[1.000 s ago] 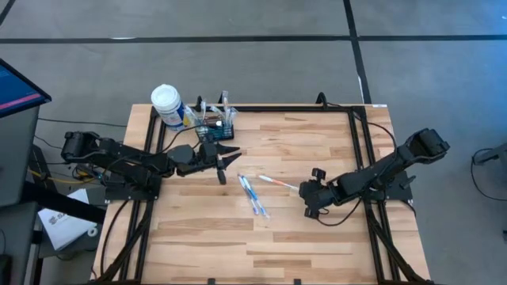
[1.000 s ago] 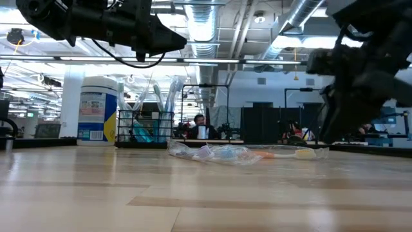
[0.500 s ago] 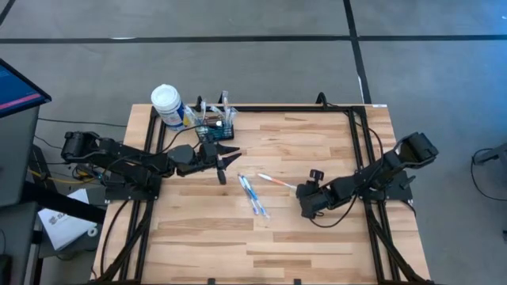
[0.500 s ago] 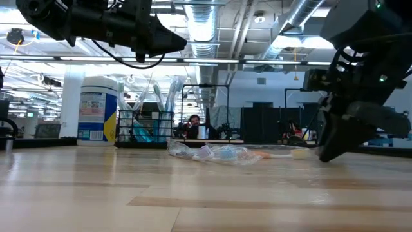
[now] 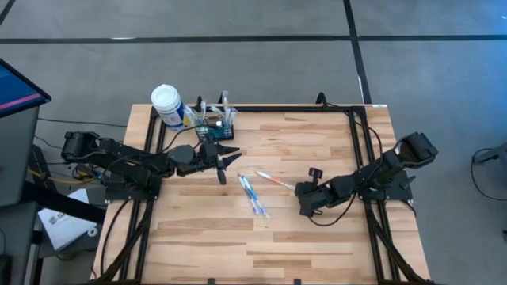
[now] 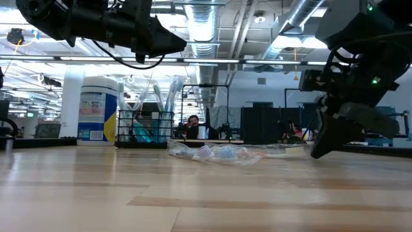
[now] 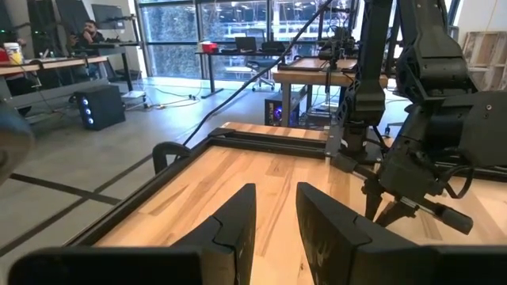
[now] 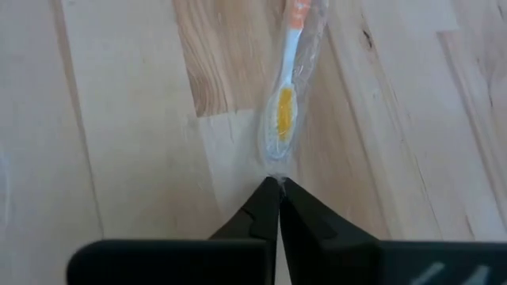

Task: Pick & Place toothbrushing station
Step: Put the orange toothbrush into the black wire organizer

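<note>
Caddy (image 5: 217, 127): table's 11 o'clock corner, beside bottle (image 5: 168, 104). Right gripper (image 8: 273, 190): jaws pinched on orange toothbrush (image 8: 282, 119) wrapper edge. Left gripper (image 5: 230, 155): part-open, empty, beside caddy. Your next move: lift, carry to caddy.

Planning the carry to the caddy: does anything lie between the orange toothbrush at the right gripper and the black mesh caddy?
Yes. The left gripper hovers between the orange toothbrush and the caddy; the blue toothbrushes lie off to the side.

The wooden table (image 5: 317, 229) carried a mesh caddy (image 5: 216, 127), a white-capped bottle (image 5: 168, 105) and wrapped toothbrushes (image 5: 252, 195).
</note>
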